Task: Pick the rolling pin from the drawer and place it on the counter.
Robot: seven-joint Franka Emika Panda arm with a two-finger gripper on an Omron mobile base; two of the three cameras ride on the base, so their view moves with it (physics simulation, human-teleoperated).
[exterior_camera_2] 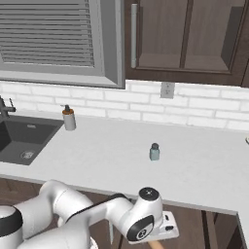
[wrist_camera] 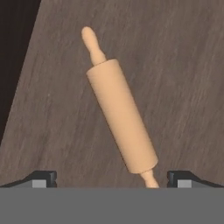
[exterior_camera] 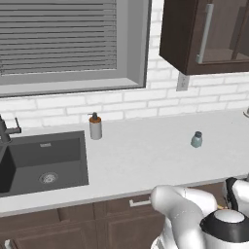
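Gripper (wrist_camera: 111,177) hangs w/ jaws spread wide, holding nothing, above rolling pin (wrist_camera: 120,116) lying diagonal on drawer (wrist_camera: 183,87) floor. Step: approach. Next probably: descend, straddle pin, clamp.

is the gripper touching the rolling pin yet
Apart. In the hand view the gripper is open, one fingertip far left and the other right of the rolling pin, with drawer floor visible between.

Soap dispenser (exterior_camera: 95,126) stands upright just beside sink (exterior_camera: 29,155), at its 3 o'clock. Teal-grey shaker jar (exterior_camera: 196,139) stands upright well apart. Window blinds (exterior_camera: 58,34) closed. Wall outlet (exterior_camera_2: 167,90) below upper cabinet (exterior_camera_2: 185,34).
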